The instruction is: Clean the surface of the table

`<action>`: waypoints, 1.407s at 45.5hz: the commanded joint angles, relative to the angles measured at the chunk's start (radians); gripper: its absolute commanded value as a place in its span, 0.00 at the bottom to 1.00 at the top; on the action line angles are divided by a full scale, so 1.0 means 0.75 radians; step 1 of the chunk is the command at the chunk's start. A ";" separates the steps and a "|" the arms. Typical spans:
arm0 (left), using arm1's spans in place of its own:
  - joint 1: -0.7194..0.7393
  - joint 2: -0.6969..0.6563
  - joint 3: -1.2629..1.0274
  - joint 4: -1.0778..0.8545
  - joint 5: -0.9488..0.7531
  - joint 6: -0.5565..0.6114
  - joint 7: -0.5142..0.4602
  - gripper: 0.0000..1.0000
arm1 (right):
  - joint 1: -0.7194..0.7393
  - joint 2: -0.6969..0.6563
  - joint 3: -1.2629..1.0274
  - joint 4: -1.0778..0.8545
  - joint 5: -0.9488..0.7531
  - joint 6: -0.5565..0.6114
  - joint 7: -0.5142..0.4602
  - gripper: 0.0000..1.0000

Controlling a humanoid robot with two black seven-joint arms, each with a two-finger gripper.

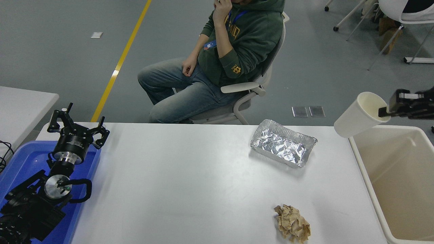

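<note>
The table [190, 189] is smooth and matt white. The tray [283, 143] is shiny crinkled foil, the cup [356, 117] is matt paper. The brown paper ball [292, 227] looks rough, the blue tray [20, 159] glossy plastic.

Counted on the table surface [190, 183]: one foil tray [283, 143] and one crumpled brown paper ball [292, 227]. One white paper cup [358, 115] is held in the air. One beige bin [400, 179], one blue tray [20, 162]. Two grippers: the left gripper [77, 126] and the right gripper [385, 110]. One seated person [217, 61]. One second white table [20, 108].
</note>
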 commanded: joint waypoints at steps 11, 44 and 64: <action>0.000 0.000 0.000 0.000 0.000 0.000 0.000 1.00 | -0.254 0.020 -0.012 -0.287 -0.108 -0.229 0.302 0.00; 0.000 0.000 0.000 0.000 0.000 0.000 0.000 1.00 | -0.506 0.331 -0.018 -0.823 -0.106 -0.560 0.539 0.00; 0.000 0.000 0.000 -0.002 0.000 0.000 0.000 1.00 | -0.519 0.656 -0.362 -1.373 -0.081 -0.767 0.781 0.00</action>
